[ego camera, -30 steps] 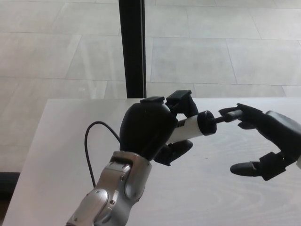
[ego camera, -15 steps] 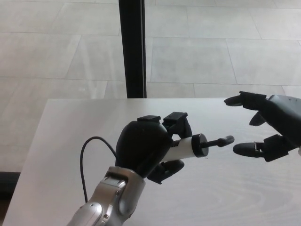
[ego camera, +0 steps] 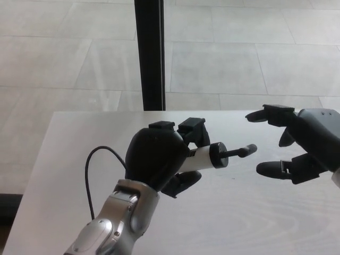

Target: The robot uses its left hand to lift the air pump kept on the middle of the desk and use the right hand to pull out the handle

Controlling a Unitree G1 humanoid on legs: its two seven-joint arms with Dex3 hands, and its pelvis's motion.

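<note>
From my head camera I look down at a pale wooden desk (ego camera: 255, 223).

My left hand (ego camera: 159, 156) comes in from the lower left on its silver arm (ego camera: 114, 228). It is closed around the air pump (ego camera: 204, 158). My fingers are wrapped over the top of the pump and my thumb sits under it, so I have a firm hold. The pump is up off the desk, lying sideways in my hand. Its white body pokes out to the right of my hand, with a black cap at the end. A thin black rod sticks out of the cap, and the small handle (ego camera: 247, 150) sits at the tip of the rod.

A thin black hose (ego camera: 90, 175) curls in a loop on the left side of my hand.

My right hand (ego camera: 297, 146) is at the right edge. It is open, with the fingers spread apart, and it holds nothing. It is near the handle but not touching it.

Past the desk there is a grey tiled floor (ego camera: 239, 58) and a dark post (ego camera: 149, 53) standing up.
</note>
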